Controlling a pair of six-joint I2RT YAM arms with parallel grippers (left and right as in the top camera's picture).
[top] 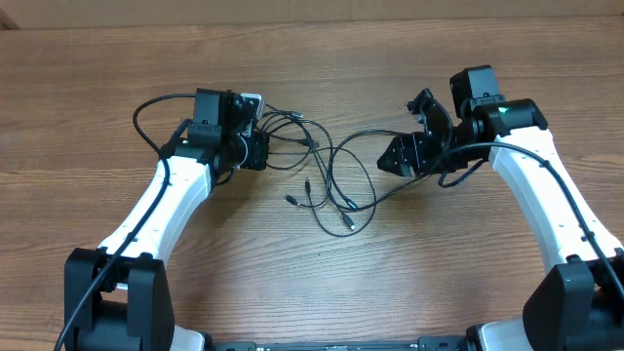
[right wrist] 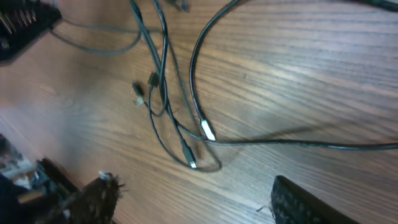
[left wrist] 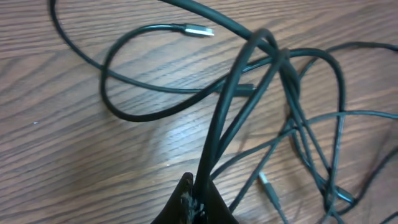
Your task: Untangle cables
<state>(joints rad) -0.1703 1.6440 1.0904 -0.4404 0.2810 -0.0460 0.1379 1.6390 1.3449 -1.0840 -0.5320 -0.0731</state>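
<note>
Several thin black cables [top: 331,171] lie in a loose tangle on the wooden table between my two arms. My left gripper [top: 261,151] is at the tangle's left edge. In the left wrist view it [left wrist: 196,199] is shut on black cable strands [left wrist: 214,143] that rise from the fingertips into the tangle; a silver-tipped plug [left wrist: 198,30] lies beyond. My right gripper [top: 398,156] is at the tangle's right side, well above the table. Its fingers [right wrist: 93,199] stand wide open with bare wood between them. Cable loops and a bright plug end [right wrist: 207,130] lie just ahead of them.
The wooden table [top: 312,283] stretches toward the front edge between the two arm bases. A thicker black wire [top: 146,112] loops out behind the left arm, and another wire [top: 468,175] runs along the right arm. Small plug ends [top: 348,226] lie at the tangle's near side.
</note>
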